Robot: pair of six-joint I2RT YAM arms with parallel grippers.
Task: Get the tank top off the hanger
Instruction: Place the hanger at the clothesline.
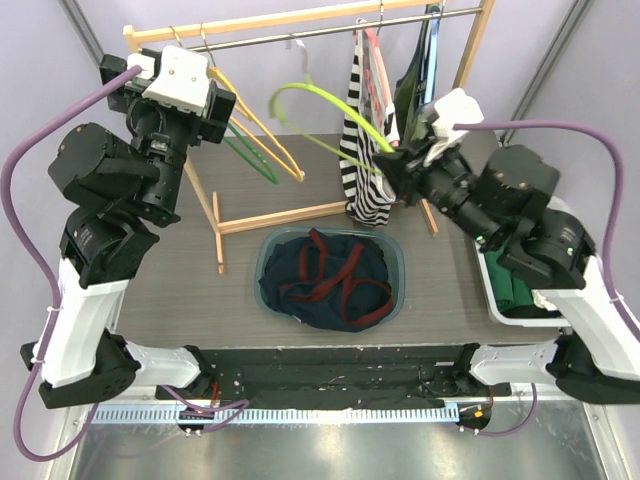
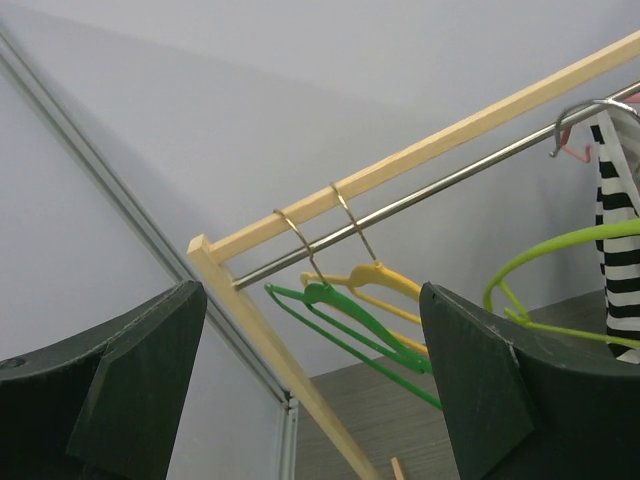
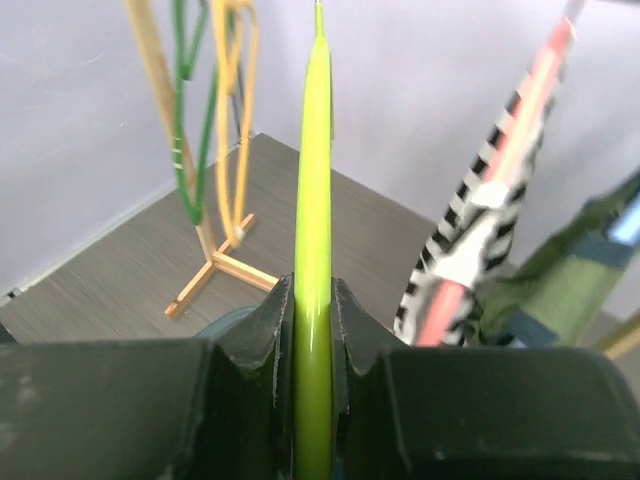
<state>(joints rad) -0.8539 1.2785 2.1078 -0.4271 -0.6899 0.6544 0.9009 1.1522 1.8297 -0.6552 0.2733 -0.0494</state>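
Note:
My right gripper (image 1: 396, 160) is shut on a bare lime-green hanger (image 1: 305, 88) and holds it in the air, off the rail, in front of the rack. In the right wrist view the hanger's bar (image 3: 312, 200) runs straight up between the closed fingers of the right gripper (image 3: 312, 330). A dark navy tank top with red trim (image 1: 335, 275) lies crumpled in the blue basin (image 1: 262, 272) below. My left gripper (image 1: 225, 108) is open and empty, raised near the rack's left end; in the left wrist view it (image 2: 312, 400) frames the hangers on the rail.
A wooden rack with a metal rail (image 1: 300, 36) carries a green hanger (image 2: 360, 325), a yellow hanger (image 2: 385, 280), a black-and-white striped garment (image 1: 362, 170) and a dark green garment (image 1: 415, 70). A white bin with green cloth (image 1: 510, 292) stands at the right.

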